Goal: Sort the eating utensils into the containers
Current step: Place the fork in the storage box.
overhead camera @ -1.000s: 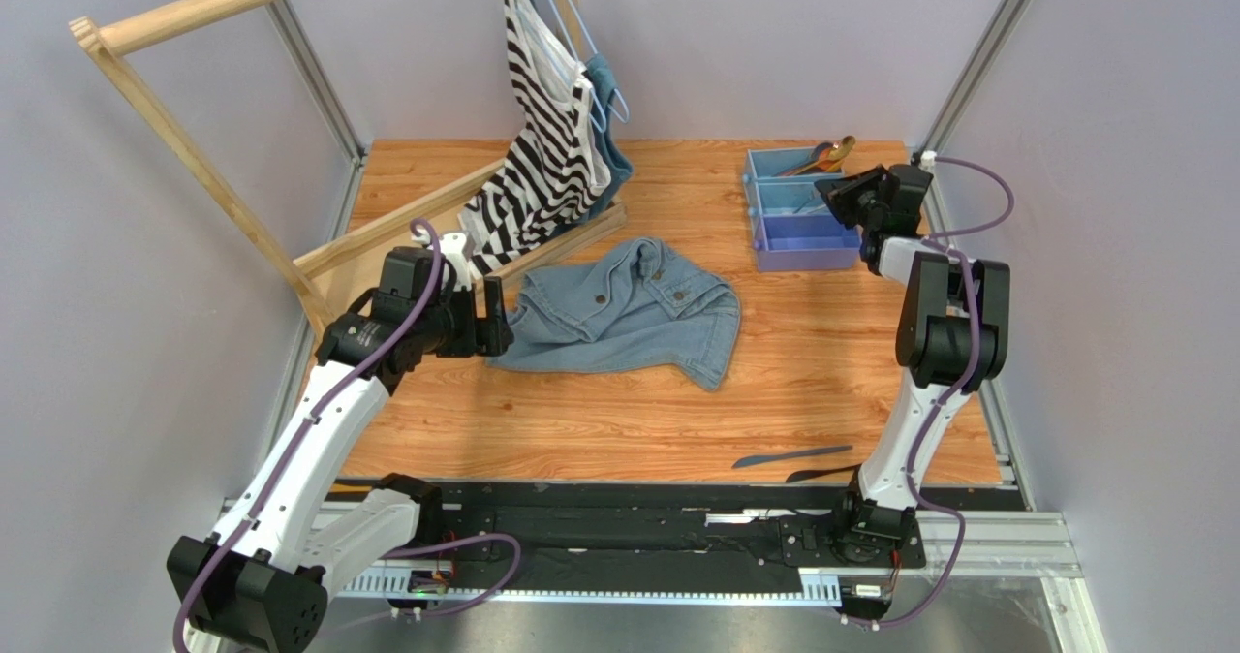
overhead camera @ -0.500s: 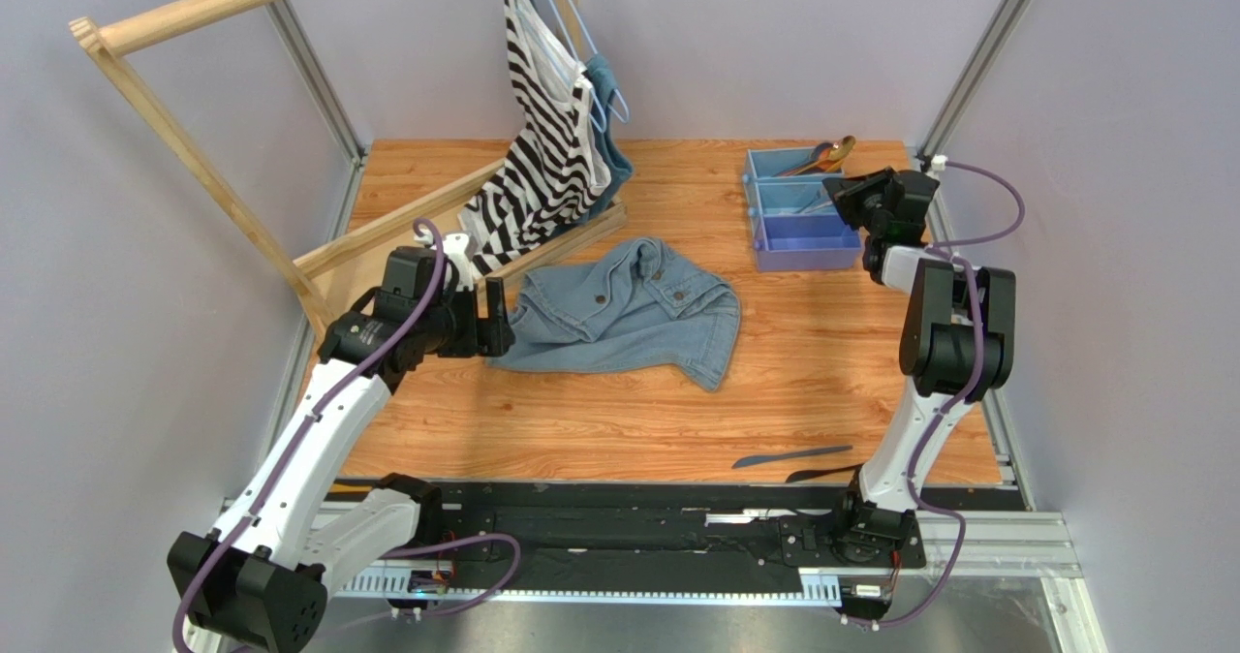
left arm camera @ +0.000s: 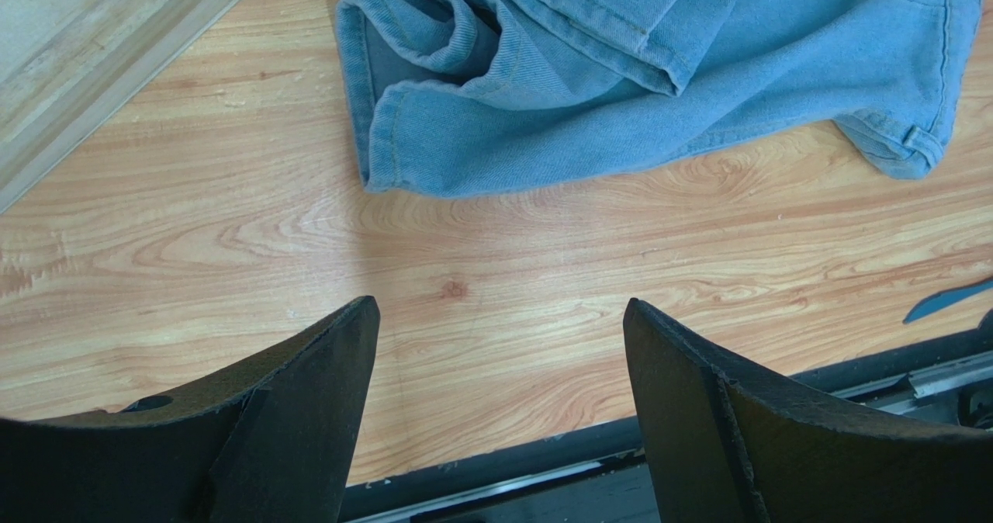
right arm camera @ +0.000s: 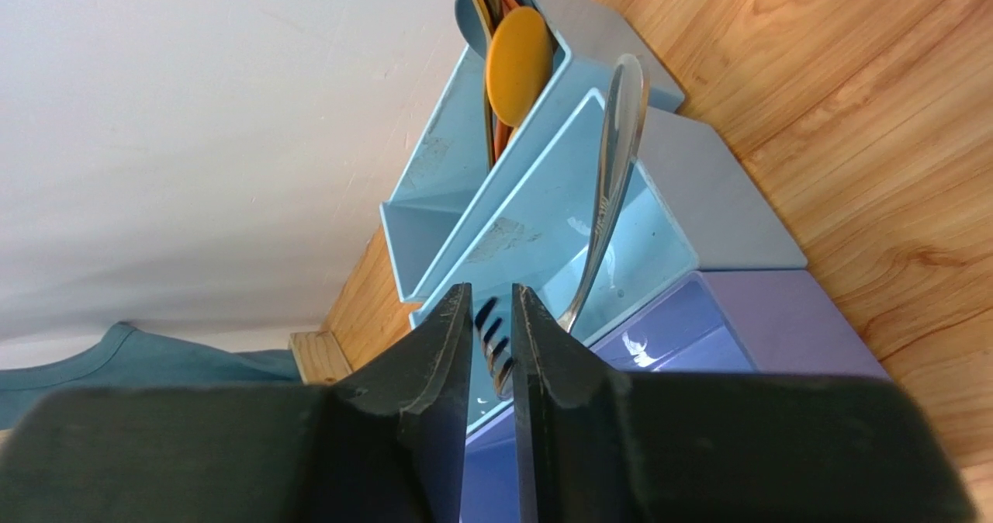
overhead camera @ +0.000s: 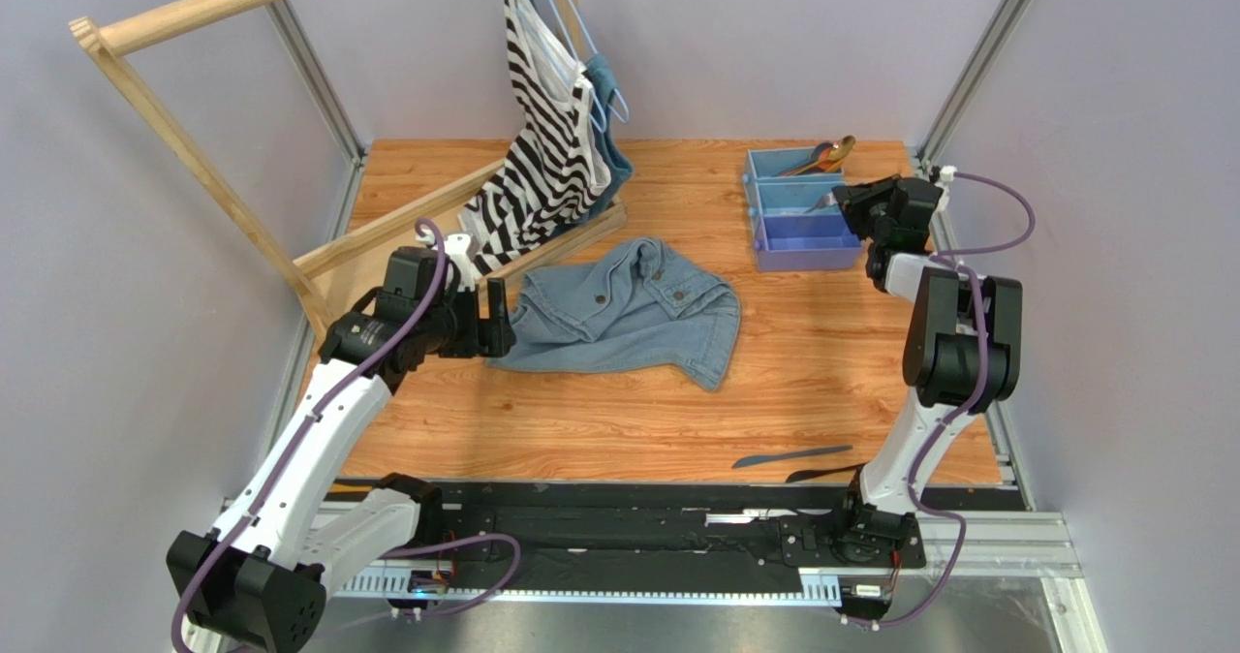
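one fork (right arm camera: 599, 215) lies in the middle compartment of the light blue tray (right arm camera: 519, 180), the right claw (right arm camera: 491, 296) just beside it, jaws slightly parted. far from the tray, the left claw (left arm camera: 501, 314) gapes empty.

The table (overhead camera: 815, 348) is bare between the shirt (overhead camera: 629, 312) and the tray (overhead camera: 804, 258). The clothes rack (overhead camera: 189, 159) and hanging tops (overhead camera: 546, 130) block the far left. Perhaps two knives (overhead camera: 793, 457) lie at the near edge.
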Robot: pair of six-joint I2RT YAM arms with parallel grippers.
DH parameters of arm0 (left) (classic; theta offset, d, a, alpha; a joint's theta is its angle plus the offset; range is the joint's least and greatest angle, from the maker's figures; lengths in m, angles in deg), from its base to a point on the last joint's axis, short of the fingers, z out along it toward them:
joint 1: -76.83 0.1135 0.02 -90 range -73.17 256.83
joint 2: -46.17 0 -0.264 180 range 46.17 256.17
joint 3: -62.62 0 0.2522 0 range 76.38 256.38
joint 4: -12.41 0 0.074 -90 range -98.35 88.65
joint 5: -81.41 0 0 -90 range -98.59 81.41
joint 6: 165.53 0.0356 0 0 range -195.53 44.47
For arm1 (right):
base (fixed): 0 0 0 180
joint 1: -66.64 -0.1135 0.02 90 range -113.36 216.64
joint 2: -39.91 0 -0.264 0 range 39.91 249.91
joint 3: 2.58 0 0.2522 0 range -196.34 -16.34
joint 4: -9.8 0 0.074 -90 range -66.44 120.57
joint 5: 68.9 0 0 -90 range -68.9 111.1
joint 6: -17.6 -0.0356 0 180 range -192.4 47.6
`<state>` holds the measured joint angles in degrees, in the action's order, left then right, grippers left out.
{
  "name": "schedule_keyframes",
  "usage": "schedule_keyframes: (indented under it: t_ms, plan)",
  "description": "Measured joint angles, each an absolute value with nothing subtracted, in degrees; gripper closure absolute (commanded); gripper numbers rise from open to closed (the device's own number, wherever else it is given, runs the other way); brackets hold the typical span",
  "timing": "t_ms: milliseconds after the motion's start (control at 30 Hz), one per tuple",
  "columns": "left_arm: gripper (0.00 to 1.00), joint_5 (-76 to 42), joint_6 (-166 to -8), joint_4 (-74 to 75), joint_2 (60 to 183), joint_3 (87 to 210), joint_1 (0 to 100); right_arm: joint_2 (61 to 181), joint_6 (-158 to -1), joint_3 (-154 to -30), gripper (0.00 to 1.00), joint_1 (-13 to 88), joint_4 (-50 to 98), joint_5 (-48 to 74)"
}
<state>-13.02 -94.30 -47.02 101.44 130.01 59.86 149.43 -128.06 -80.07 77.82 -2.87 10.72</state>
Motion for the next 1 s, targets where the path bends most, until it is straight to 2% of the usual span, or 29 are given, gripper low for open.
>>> schedule_keyframes:
  t_ms: [133,400,467,500,533,767,1000]
  plan:
    - [0.15,-13.02,-94.30,-47.02,101.44,130.01,59.66,147.77,-126.57,-80.13,0.69,77.97,-1.54,11.88]
    - [0.13,-12.99,-94.28,-47.02,101.44,130.01,59.55,145.01,-122.70,-81.55,0.64,78.03,3.23,14.22]
    - [0.12,-13.02,-94.30,-47.02,101.44,130.01,59.55,144.16,-122.11,-81.53,0.55,78.03,3.82,14.62]
    - [0.12,-13.02,-94.28,-46.99,101.44,130.01,59.55,143.59,-121.94,-81.51,0.45,78.03,4.19,14.66]
    - [0.12,-12.99,-94.28,-47.02,101.44,130.01,59.53,143.05,-121.94,-81.40,0.42,78.03,4.25,14.77]
    - [0.12,-13.02,-94.28,-47.02,101.44,130.01,59.27,139.33,-121.63,-80.50,0.40,78.03,4.45,14.75]
    - [0.12,-12.99,-94.28,-47.02,101.44,130.01,59.18,146.80,-122.31,-85.42,0.38,78.01,6.29,10.22]
